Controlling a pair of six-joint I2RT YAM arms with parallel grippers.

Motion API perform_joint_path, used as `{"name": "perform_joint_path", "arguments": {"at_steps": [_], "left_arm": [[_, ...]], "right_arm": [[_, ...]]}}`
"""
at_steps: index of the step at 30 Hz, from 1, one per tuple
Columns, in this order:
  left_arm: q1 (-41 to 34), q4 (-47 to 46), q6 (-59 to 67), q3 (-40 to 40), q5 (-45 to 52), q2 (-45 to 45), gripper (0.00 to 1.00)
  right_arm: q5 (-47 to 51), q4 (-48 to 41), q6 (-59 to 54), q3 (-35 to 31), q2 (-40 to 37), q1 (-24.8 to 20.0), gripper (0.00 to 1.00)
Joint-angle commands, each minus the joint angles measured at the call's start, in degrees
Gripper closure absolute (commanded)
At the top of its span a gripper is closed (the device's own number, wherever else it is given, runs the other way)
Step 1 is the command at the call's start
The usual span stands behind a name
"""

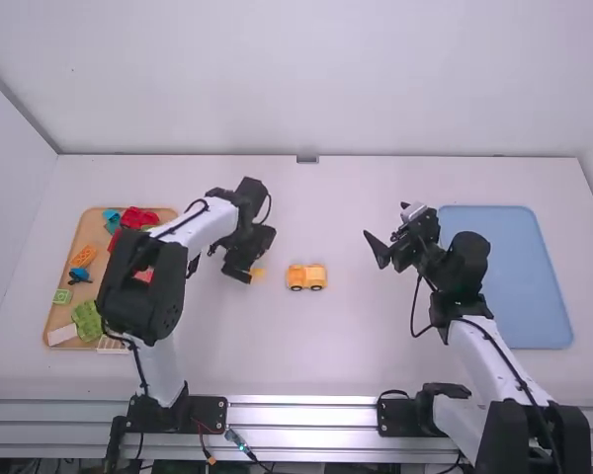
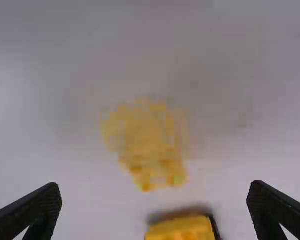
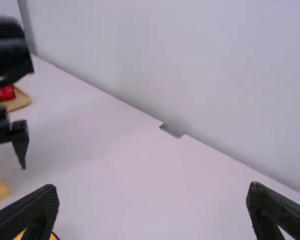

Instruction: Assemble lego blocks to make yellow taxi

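Blocks (image 1: pixel 87 319), red, green and orange, lie in 1 wooden tray (image 1: pixel 89 229).

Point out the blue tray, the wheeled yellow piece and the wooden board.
Blue tray (image 1: pixel 509 272), high view, bare middle.
Wheeled yellow piece (image 1: pixel 306 277), high view, body's middle.
Wooden board (image 1: pixel 92 228), high view, bare far part.

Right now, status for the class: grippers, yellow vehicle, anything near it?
Left gripper open, right gripper open. Yellow vehicle wheels-down on table. Near it: smaller-looking yellow piece, left gripper.
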Motion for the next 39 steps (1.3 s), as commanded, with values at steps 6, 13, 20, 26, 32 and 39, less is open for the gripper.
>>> {"name": "perform_joint_path", "arguments": {"at_steps": [6, 13, 20, 26, 32, 39], "left_arm": [[0.39, -7.45, 74.44, 15.85, -0.26, -2.75, 0.01], [0.42, -4.28, 96.04, 17.2, -11.43, -2.75, 0.01], [2.6, -3.89, 133.0, 13.62, 8.0, -2.86, 0.01], [11.41, -9.42, 168.43, 6.08, 34.97, -2.86, 0.01], [20.9, 9.53, 171.18, -11.04, 56.04, -2.12, 0.01], [21.66, 31.47, 161.61, -23.76, 58.01, -0.17, 0.02]], "right_arm": [[-0.2, -0.04, 0.2, -0.37, -0.79, 0.07, 0.01], [-0.22, -0.09, 0.2, -0.37, -0.79, 0.04, 0.01], [-0.24, -0.09, 0.22, -0.37, -0.79, 0.07, 0.01], [-0.24, -0.09, 0.2, -0.37, -0.79, 0.04, 0.01], [-0.26, -0.09, 0.22, -0.37, -0.79, 0.07, 0.01], [-0.42, -0.09, 0.2, -0.37, -0.79, 0.07, 0.01]]}}
